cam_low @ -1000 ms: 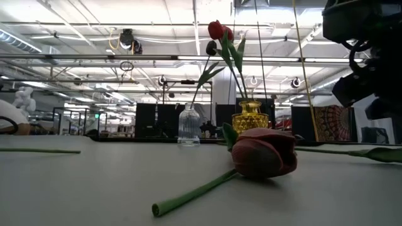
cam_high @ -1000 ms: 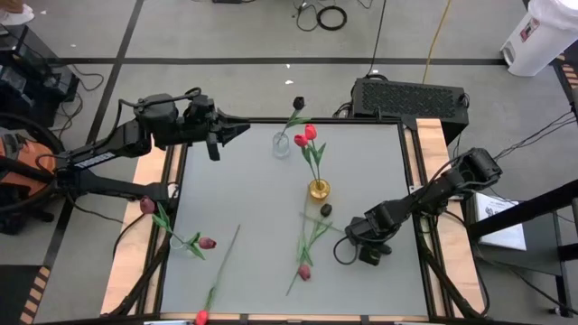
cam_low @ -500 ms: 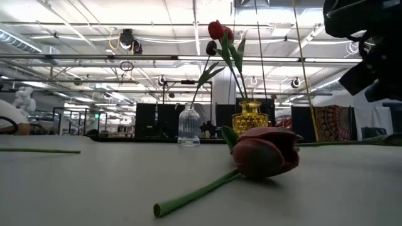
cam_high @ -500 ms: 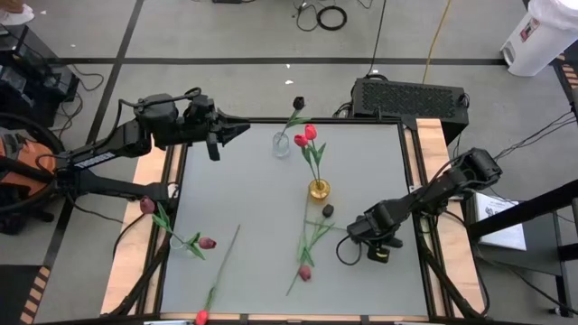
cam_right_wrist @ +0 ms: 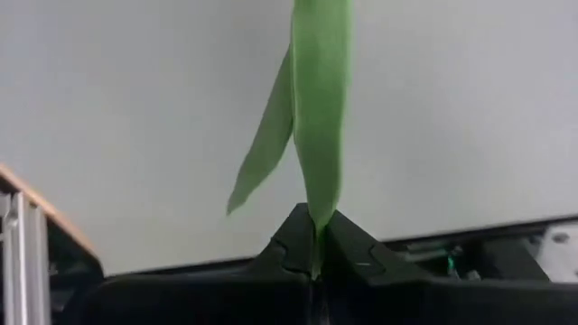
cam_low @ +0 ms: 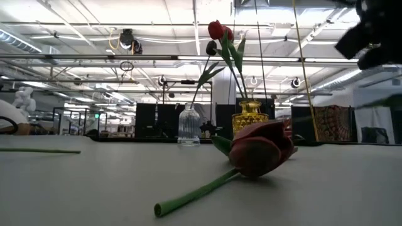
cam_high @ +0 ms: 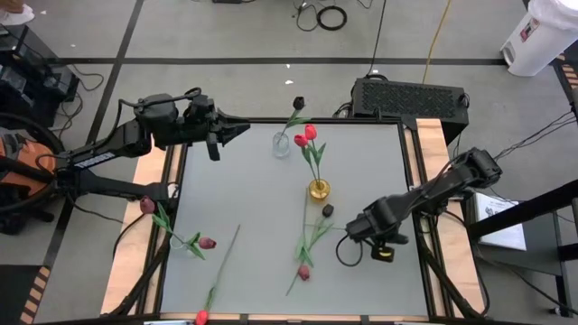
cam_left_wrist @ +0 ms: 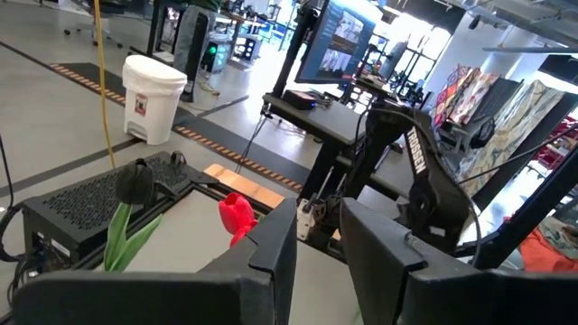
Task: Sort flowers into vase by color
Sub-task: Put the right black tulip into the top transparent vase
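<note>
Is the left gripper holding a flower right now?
No; the left gripper hovers by the table's far left corner with nothing between its open fingers.

Eight flowers are counted from above. Three are red [cam_high: 311, 133] [cam_high: 300, 140] [cam_high: 200, 316], two are black [cam_high: 299, 104] [cam_high: 327, 209], and three are maroon [cam_high: 304, 271] [cam_high: 208, 242] [cam_high: 147, 206]. Three vases are seen: two clear vases [cam_high: 281, 144] [cam_high: 185, 242] and one yellow vase [cam_high: 318, 190]. Two grippers are counted, the left gripper [cam_high: 237, 131] and the right gripper [cam_high: 354, 233].
</note>
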Controlling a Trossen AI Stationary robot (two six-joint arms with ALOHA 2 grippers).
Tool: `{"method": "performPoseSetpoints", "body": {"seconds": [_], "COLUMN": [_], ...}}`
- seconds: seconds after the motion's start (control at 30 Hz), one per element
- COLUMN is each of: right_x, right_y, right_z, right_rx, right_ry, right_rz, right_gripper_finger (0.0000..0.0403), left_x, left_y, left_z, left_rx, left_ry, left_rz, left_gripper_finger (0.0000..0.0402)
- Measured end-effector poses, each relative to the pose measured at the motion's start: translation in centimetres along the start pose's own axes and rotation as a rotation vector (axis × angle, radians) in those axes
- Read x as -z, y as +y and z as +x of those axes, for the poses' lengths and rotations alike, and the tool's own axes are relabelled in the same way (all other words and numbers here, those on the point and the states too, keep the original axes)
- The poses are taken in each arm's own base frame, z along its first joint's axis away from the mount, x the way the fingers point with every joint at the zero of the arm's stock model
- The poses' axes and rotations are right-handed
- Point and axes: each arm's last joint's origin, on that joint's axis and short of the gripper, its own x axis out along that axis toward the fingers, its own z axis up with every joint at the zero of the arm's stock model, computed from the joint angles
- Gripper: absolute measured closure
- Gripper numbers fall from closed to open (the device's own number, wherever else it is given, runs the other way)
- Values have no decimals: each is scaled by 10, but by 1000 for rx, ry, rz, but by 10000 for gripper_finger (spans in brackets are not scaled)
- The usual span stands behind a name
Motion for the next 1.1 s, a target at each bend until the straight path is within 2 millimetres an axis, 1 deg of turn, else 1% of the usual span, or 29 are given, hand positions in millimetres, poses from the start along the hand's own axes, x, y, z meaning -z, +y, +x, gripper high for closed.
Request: {"method": "performPoseSetpoints", "body": {"seconds": [0.23, 0.37, 0.53, 0.73, 0.87, 1.0, 1.1], "right_x": [9, 14, 17, 23, 24, 18, 13], "right_y": [4, 7, 13, 16, 13, 4, -3], "right_z": [-35, -57, -88, -124, -148, -171, -183], "right_rx": [9, -7, -80, -174, -243, -321, -373], "right_ry": [12, -10, -108, -220, -307, -422, -487], "right_rz": [-22, -38, -65, -82, -78, -27, 0], "right_gripper_finger": [402, 402, 402, 402, 402, 402, 402], "left_x": [0, 0, 1, 1, 0, -4, -8], "left_y": [0, -1, -2, -4, -6, -9, -12], "left_z": [0, 0, 0, 0, -1, -1, -2], "left_rx": [0, 21, 67, 131, 192, 256, 311], "left_ry": [0, 8, 26, 45, 52, 25, 0], "left_rz": [0, -17, -24, -25, -32, -52, -68], "left_gripper_finger": [307, 307, 307, 307, 307, 307, 307]}}
